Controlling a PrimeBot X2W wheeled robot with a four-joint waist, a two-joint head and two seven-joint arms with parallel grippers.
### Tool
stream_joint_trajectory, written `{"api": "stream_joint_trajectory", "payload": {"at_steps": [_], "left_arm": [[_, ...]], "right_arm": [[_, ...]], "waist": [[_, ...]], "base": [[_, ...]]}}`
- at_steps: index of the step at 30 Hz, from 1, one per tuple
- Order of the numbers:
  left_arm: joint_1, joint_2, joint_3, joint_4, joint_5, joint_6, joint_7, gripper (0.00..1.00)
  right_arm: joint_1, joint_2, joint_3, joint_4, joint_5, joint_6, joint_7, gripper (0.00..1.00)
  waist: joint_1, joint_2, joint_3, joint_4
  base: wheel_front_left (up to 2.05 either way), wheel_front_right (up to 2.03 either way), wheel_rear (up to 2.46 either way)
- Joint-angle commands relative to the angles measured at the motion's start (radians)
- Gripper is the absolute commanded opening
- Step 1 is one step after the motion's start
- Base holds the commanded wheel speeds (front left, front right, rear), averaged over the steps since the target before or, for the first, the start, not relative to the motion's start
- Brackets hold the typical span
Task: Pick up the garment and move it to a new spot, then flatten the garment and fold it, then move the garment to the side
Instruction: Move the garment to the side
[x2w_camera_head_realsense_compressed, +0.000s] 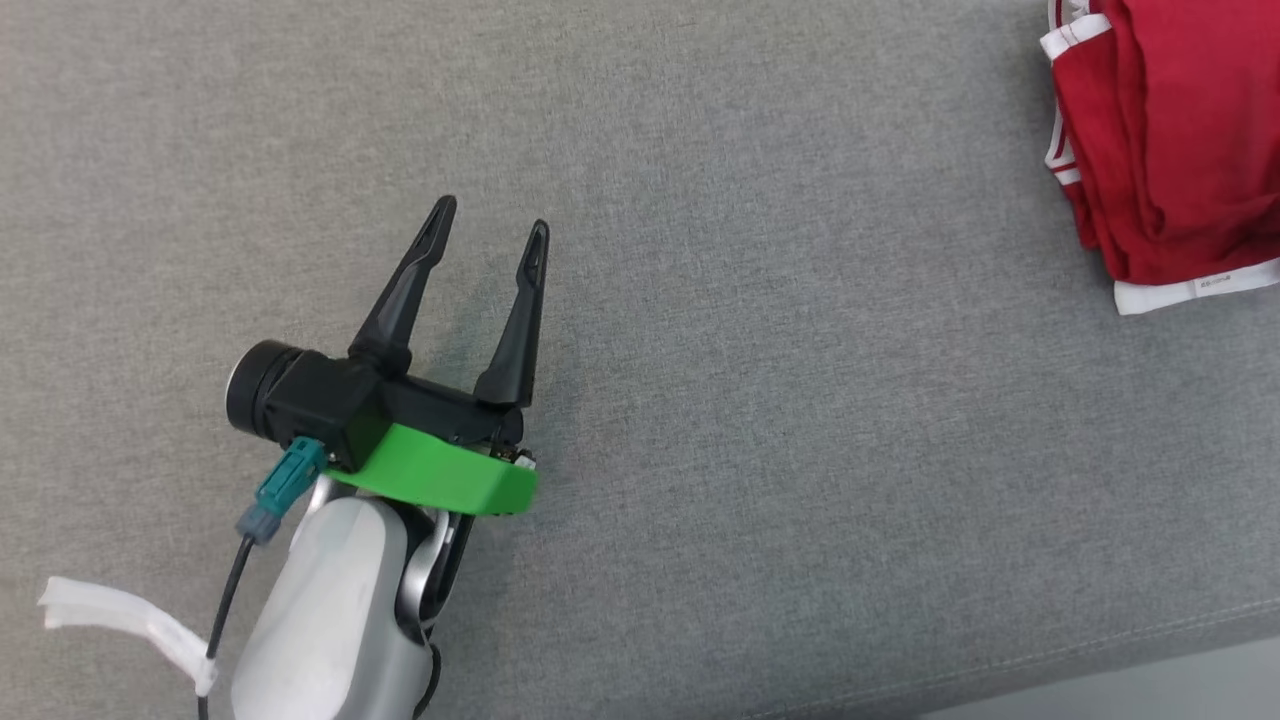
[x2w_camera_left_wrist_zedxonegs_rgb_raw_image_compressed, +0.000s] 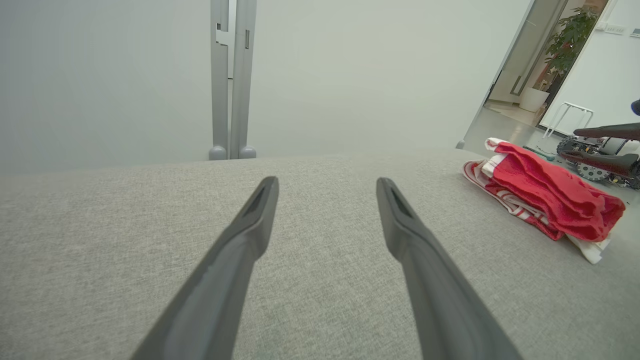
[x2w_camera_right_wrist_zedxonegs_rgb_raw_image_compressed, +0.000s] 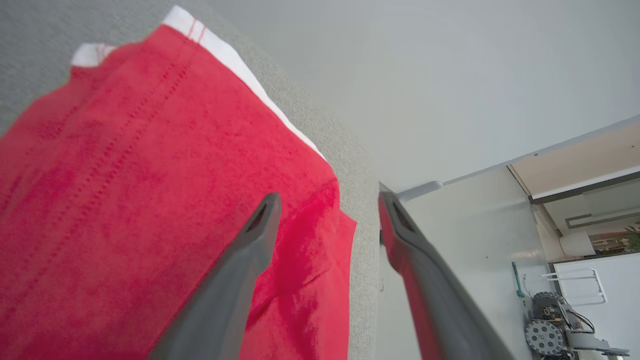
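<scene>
Likely a robotics lab: bare pale walls (x2w_camera_left_wrist_zedxonegs_rgb_raw_image_compressed: 350, 75), a wheeled machine (x2w_camera_right_wrist_zedxonegs_rgb_raw_image_compressed: 546, 334) on the floor (x2w_camera_left_wrist_zedxonegs_rgb_raw_image_compressed: 496, 131), a potted plant (x2w_camera_left_wrist_zedxonegs_rgb_raw_image_compressed: 567, 46).

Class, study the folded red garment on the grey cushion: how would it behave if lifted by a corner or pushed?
Probably floppy: the red garment lies in soft, wrinkled layers, so a corner lift would likely unfold it. Likely light, being thin cloth. Pushed, it may bunch rather than slide on the textured grey cushion.
</scene>
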Motion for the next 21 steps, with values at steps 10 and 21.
{"api": "stream_joint_trajectory", "payload": {"at_steps": [10,21], "left_arm": [[0.123,-0.016,0.124,-0.011,-0.015,-0.003,-0.002,1.0],[0.229,-0.019,0.206,-0.016,0.007,-0.003,-0.001,1.0]], "right_arm": [[0.083,0.194,-0.02,-0.142,0.146,-0.002,-0.073,1.0],[0.367,0.452,-0.156,-0.316,0.115,-0.002,-0.175,1.0]], "waist": [[0.0,-0.0001,-0.234,0.066],[0.0,-0.0001,-0.322,0.11]], "base": [[0.0,0.0,0.0],[0.0,0.0,0.0]]}}
